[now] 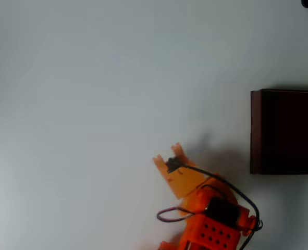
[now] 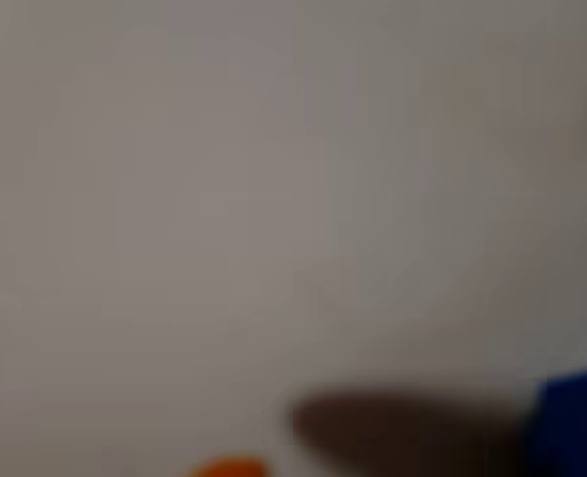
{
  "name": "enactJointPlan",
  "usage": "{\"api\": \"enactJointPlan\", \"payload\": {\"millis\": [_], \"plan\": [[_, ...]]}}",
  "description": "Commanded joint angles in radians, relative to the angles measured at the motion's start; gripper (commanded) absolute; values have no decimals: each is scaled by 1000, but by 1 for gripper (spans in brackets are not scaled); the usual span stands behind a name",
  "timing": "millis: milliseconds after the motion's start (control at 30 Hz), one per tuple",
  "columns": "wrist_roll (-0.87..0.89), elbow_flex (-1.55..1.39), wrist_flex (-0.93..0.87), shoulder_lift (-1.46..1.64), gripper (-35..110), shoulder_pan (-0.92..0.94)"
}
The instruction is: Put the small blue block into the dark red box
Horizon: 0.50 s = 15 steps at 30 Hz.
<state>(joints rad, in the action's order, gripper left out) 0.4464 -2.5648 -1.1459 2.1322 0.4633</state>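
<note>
Overhead view first: the orange arm [image 1: 211, 221] reaches in from the bottom edge, and its gripper [image 1: 167, 155] points up and to the left over the pale grey worktop [image 1: 91, 104]. Two short orange fingertips [image 1: 159, 160] stand a little apart, with a small dark part just behind them; nothing can be made out between them, so the gripper looks slightly open and empty from here. A thin dark cable [image 1: 232, 187] loops over the arm's back. The dark red box [image 1: 285, 131] sits at the right edge, cut off by the frame, its thin red-brown wall facing the arm and its inside almost black. It lies well apart from the gripper, up and to the right.

From the wrist view everything is badly blurred. The small blue block [image 2: 576, 422] shows as a dark blue patch in the bottom right corner, with a dark shadow [image 2: 402, 432] beside it on the worktop. A sliver of orange sits at the bottom edge.
</note>
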Motion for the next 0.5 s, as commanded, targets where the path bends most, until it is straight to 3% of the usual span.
{"api": "enactJointPlan", "payload": {"millis": [0, 467], "plan": [[2, -2, -2, -3, 25, 44], [-26, 34, 34, -81, 18, 64]]}}
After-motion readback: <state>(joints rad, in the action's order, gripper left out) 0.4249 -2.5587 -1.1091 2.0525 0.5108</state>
